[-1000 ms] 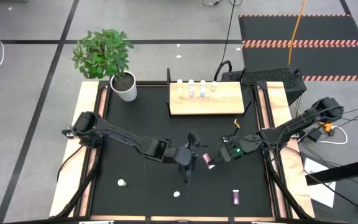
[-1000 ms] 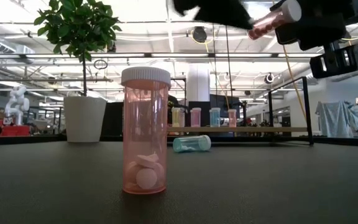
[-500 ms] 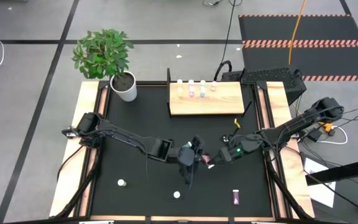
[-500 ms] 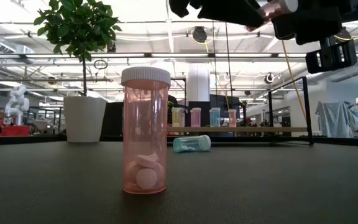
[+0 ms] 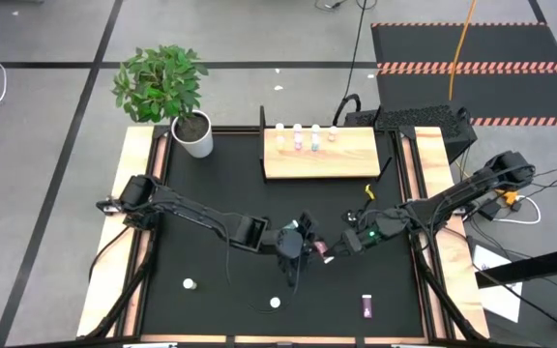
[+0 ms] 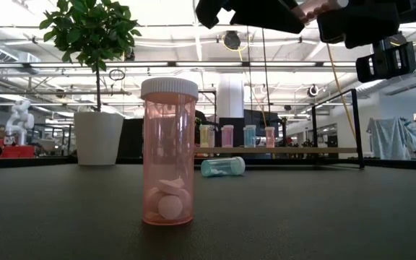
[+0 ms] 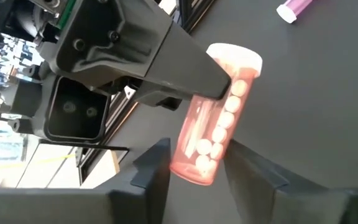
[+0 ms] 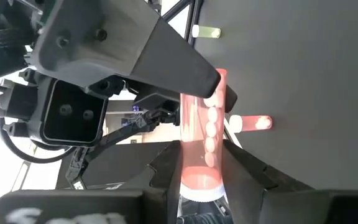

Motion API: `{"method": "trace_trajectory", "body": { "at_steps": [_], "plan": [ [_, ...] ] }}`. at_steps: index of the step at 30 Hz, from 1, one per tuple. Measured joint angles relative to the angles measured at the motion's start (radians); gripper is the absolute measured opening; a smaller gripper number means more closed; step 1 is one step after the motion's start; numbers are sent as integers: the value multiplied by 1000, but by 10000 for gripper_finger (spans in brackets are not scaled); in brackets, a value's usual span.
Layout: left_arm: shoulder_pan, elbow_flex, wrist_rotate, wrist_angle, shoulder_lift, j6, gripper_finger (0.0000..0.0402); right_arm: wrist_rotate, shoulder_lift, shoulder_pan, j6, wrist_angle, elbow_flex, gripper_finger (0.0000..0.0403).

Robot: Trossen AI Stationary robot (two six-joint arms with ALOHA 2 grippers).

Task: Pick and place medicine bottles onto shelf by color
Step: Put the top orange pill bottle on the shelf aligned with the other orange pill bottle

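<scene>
High view: bottle (image 5: 321, 248) mid-table, between pincers.

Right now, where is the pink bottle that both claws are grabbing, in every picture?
High view: pink bottle just below the middle, between the left claw and right claw.
Low view: top right edge, held in the air.
Left wrist view: centre.
Right wrist view: centre.
Shared landmark: the two claws meeting on the bottle.

Grey tiled floor (image 5: 46, 193) with black seams all around, a black mat with red-striped edges (image 5: 472, 48) in the corner, bright ceiling lights (image 6: 27, 14) overhead.
</scene>
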Motion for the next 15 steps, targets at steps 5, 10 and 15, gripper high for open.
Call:
{"method": "trace_trajectory", "body": {
  "at_steps": [5,10,15],
  "plan": [
    [-2,-2,1,-5,-1,-8,106,0,0,1,-11,-2,0,90],
    [-2,-2,-1,-9,-2,-18,114,32,-1,1,-113,-3,0,120],
    [5,-2,7,8,-2,-117,122,137,-16,-2,-274,42,0,184]
  ]
}}
